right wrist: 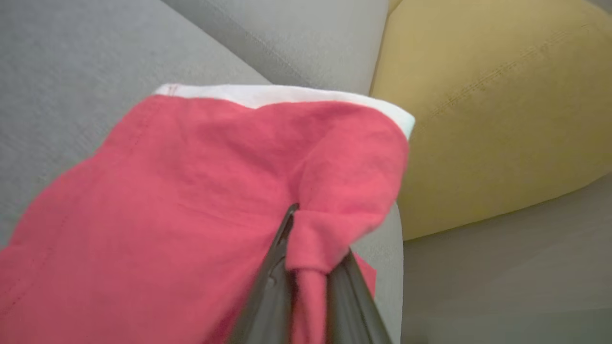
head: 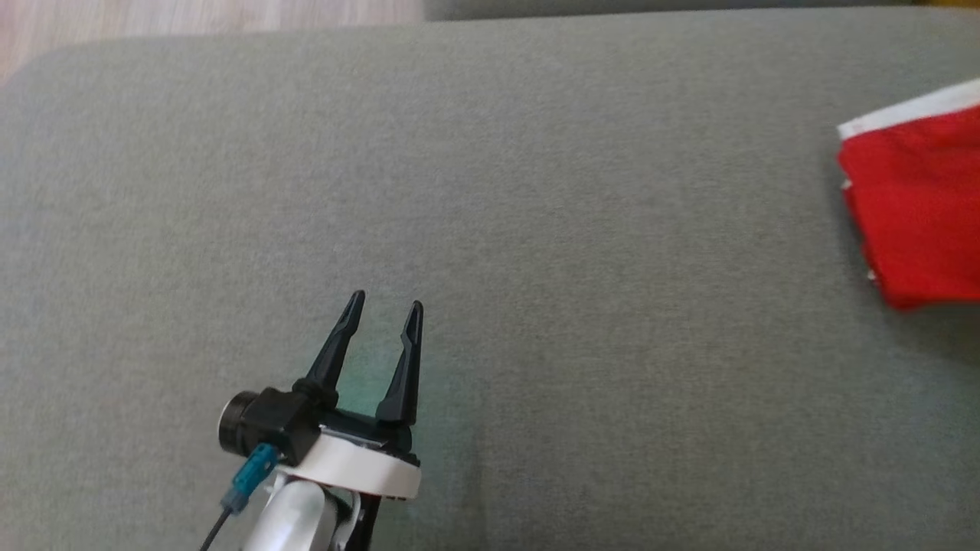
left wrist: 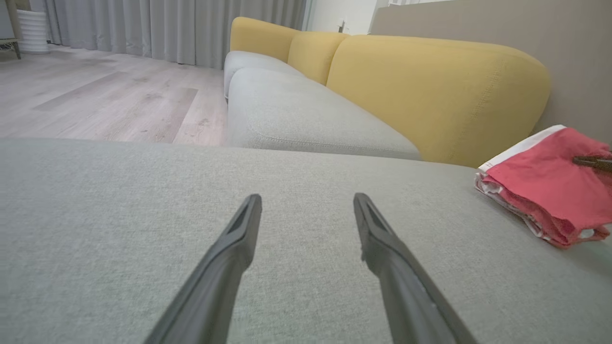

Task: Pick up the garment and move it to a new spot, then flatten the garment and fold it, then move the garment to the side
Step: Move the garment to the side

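Left tool: open. Its two dark fingers stand well apart with nothing between them. It hangs over the bare middle of the grey upholstered seat cushion, fingers pointing away from the robot. Whether the fingertips touch the cushion cannot be told.

Right tool: closed on the red fabric garment. In the right wrist view a bunched pinch of red cloth sits between the two fingers, drawn into a narrow roll that runs down between them. In the left wrist view one dark fingertip of this tool lies over the top of the garment at the frame's right edge.

Garment: folded into a compact, layered bundle with a white band along its far edge. It lies on the same grey cushion at the robot's far right, near the cushion's edge and well apart from the left tool. The head view cuts off its right part. The cloth around the pinch is puckered; the rest lies fairly flat.

Surroundings: a mustard-yellow padded backrest stands just beyond the garment. Pale wood-plank floor and grey pleated curtains lie beyond the seat.
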